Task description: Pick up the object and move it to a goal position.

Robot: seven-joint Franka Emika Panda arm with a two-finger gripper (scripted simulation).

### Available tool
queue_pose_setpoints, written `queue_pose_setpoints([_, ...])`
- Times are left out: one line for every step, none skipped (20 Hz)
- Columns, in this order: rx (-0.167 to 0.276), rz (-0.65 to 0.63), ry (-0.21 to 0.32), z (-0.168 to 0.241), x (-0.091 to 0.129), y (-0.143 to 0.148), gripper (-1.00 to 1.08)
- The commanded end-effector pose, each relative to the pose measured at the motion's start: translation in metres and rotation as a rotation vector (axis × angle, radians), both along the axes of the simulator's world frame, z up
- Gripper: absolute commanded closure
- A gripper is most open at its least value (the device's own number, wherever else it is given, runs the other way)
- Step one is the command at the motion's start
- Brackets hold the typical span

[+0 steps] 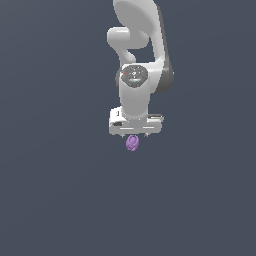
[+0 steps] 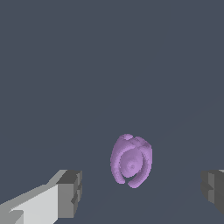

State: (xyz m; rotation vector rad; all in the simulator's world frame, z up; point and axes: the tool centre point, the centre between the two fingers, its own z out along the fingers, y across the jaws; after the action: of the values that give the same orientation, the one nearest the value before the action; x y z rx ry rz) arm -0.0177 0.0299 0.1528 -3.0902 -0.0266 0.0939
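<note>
Claw point(image 2: 140, 190): released, fingers wide apart, above the counter point(image 1: 55, 200). Object point(image 2: 131, 161): purple lump lying between the fingers, touching neither. Risk: bumpy, rounded surface; an off-centre squeeze would likely squirt it sideways or knock it away.

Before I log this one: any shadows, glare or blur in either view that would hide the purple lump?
Exterior view: flat, even lighting, no glare; the purple lump is sharp but tiny, just under the gripper, with no clear shadow. Wrist view: the lump is large with soft shading along its swirls and blocky render edges; the fingertips are wide apart, with neither one covering it.
</note>
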Motion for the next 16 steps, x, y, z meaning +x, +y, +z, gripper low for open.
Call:
queue_pose_setpoints([0.0,0.0,0.0,0.0,0.0,0.0,-0.92])
queue_pose_setpoints([0.0,0.0,0.0,0.0,0.0,0.0,-0.92])
queue_pose_setpoints([0.0,-0.001,0.0,0.0,0.0,0.0,-0.92])
queue_pose_setpoints([0.0,-0.003,0.0,-0.001,0.0,0.0,-0.92])
queue_pose_setpoints([-0.001,-0.006,-0.001,-0.001,-0.001,0.0,-0.92])
queue_pose_setpoints([-0.002,-0.011,-0.001,-0.003,-0.001,0.0,-0.92])
queue_pose_setpoints([-0.003,-0.016,-0.002,-0.004,-0.002,0.0,-0.92])
queue_pose_setpoints([-0.005,-0.023,-0.004,-0.006,-0.003,0.0,-0.92])
queue_pose_setpoints([-0.007,-0.031,-0.005,-0.008,-0.004,0.0,-0.92])
queue_pose_setpoints([-0.01,-0.041,-0.007,-0.011,-0.005,-0.001,-0.92])
queue_pose_setpoints([-0.012,-0.051,-0.009,-0.013,-0.006,-0.001,-0.92])
queue_pose_setpoints([-0.015,-0.063,-0.011,-0.016,-0.008,-0.001,-0.92])
queue_pose_setpoints([-0.018,-0.075,-0.014,-0.02,-0.009,-0.001,-0.92])
queue_pose_setpoints([-0.022,-0.089,-0.017,-0.023,-0.011,-0.002,-0.92])
queue_pose_setpoints([-0.025,-0.104,-0.02,-0.027,-0.013,-0.002,-0.92])
queue_pose_setpoints([-0.029,-0.121,-0.023,-0.031,-0.015,-0.002,-0.92])
